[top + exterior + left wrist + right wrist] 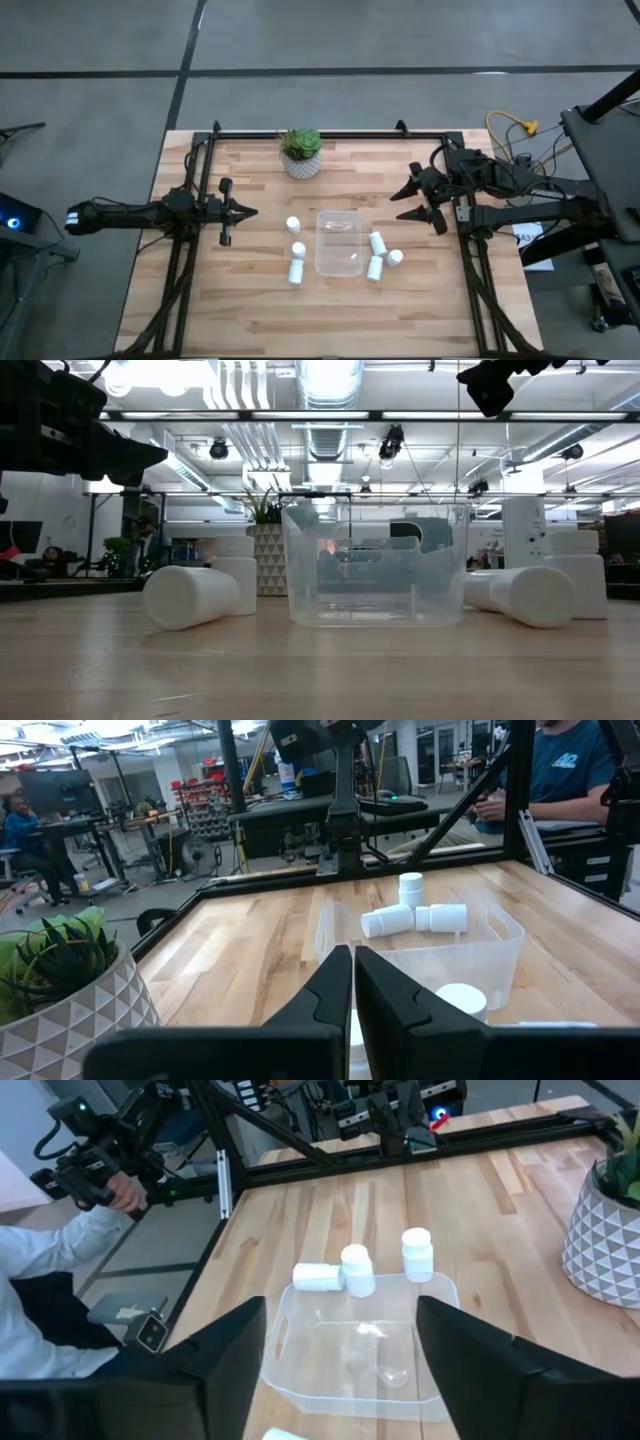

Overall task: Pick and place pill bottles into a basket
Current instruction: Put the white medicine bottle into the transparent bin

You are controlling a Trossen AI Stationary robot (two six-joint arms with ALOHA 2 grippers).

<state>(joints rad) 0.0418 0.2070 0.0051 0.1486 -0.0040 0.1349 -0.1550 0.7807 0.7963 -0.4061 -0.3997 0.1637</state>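
The clear basket [340, 243] stands empty at the table's middle. Three white pill bottles [296, 250] are on the table by its left side, two upright and one lying. Three more [381, 256] are by its right side, two lying and one upright. My left gripper [247, 212] is shut and empty, above the table left of the basket; it also shows in the left wrist view [353, 970]. My right gripper [397, 205] is open and empty, above the table right of and beyond the basket; its wrist view [340, 1325] looks down on the basket [355, 1355].
A whitish patterned pot with a green plant [301, 155] stands near the far edge, left of the basket. A black frame rail [330, 134] runs along the far edge. People show beyond the table in both wrist views.
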